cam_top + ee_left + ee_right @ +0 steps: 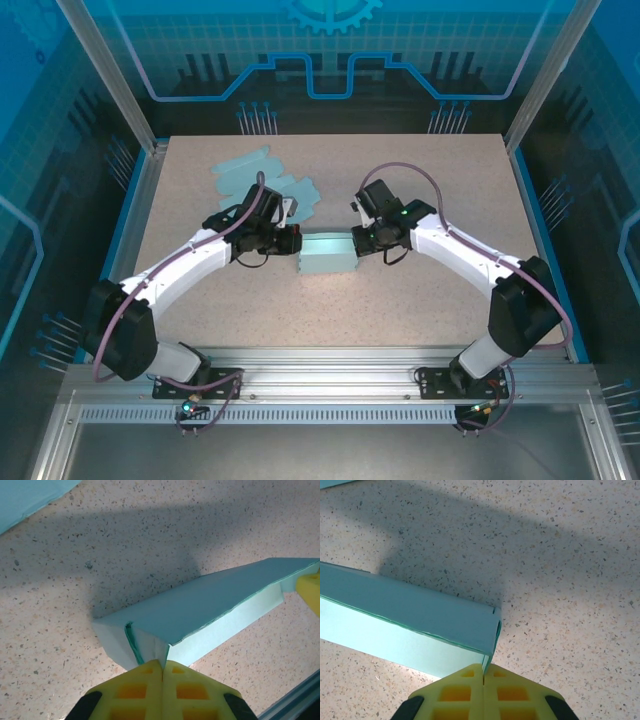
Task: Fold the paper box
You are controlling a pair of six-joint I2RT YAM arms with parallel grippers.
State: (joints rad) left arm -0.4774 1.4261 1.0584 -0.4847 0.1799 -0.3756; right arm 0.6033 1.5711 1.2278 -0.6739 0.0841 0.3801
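I see my left hand [162, 666] and right hand [484, 669] each clenched on one end of the pale teal folded paper box [328, 256], mid speckled beige worktop [420, 310].

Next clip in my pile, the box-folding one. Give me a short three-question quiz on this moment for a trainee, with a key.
1. True or false: the left gripper and the right gripper both stand wide open.
2. In the top view, where do the flat teal sheets lie relative to the paper box? A) farther back and to the left B) nearer and to the right C) on top of it
3. Which end of the paper box does each gripper's tip meet?
Key: 1 false, both are shut. 2 A. 3 left gripper at the left end, right gripper at the right end.
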